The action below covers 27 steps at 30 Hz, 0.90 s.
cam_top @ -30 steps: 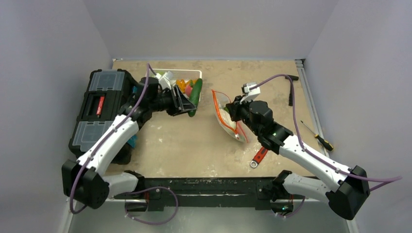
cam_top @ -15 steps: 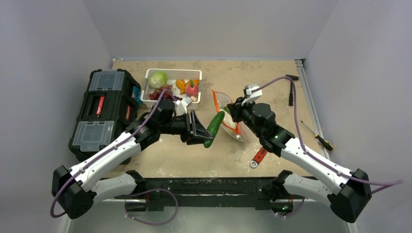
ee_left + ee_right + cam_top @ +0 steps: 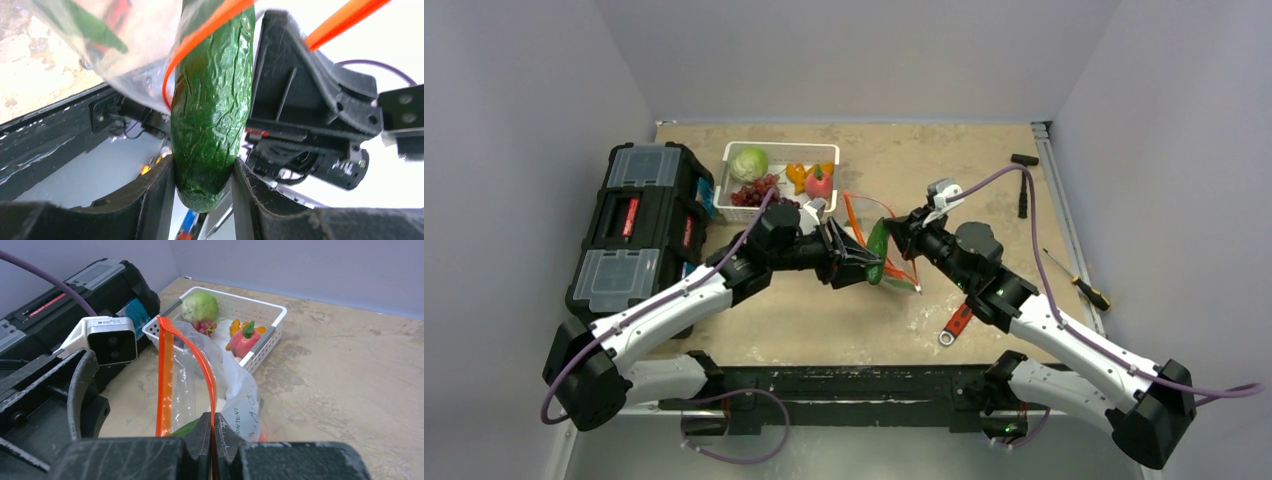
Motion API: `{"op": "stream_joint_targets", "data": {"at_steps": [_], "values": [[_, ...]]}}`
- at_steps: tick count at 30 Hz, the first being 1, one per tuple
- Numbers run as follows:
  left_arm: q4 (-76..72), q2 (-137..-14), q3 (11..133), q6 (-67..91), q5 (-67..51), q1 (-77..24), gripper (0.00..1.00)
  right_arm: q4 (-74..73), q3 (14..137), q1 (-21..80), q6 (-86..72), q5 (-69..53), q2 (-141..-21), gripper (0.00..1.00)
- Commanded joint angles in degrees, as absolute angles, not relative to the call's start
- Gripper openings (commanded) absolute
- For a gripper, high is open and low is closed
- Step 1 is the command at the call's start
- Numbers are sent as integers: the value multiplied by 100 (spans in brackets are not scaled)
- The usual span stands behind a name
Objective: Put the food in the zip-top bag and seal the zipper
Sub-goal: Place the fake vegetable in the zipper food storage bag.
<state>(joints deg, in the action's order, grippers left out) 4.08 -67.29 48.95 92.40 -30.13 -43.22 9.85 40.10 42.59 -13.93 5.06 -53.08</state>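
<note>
Though wrinkly, glossy cylindrical cucumber (image 3: 210, 117)

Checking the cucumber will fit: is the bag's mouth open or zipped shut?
Open. The orange strip on the bag forms two separated edges, and the cucumber pokes between them.

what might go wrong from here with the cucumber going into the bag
The left gripper holds the cucumber only by its end, so it might pivot or slip when pushed in. The zipper lies across the cucumber at the mouth, so it could snag there. The right gripper pinches the zip-top bag at one spot of the strip; a hard push may tug it free.
</note>
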Motion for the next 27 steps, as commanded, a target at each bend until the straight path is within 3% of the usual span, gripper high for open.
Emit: {"op": "stream_joint_targets", "data": {"at_steps": [1,14,16,18,20,24,27], "values": [[364,-6616,4956,10324,-1970,-4528,0,1351,3948,4354,-1283,366,-5185,0],[1106,-7326,5818,11007,-213,-5028,0,1287,3973,4421,-1291,428,-5179,0],[1089,-7439,5875,10994,-184,-5057,15,1292,3964,4421,-1302,426,-5169,0],[998,-7471,5888,10883,-207,-5082,41,1280,3968,4421,-1310,464,-5160,0],[1032,-7406,5893,10658,-253,-5093,56,1238,3986,4416,-1318,532,-5172,0],[1518,-7110,6021,9873,-326,-5121,74,1236,3980,4419,-1348,547,-5153,0],[1580,-6884,5944,9380,-522,-5120,77,1296,3956,4421,-1373,521,-5162,0]]}}
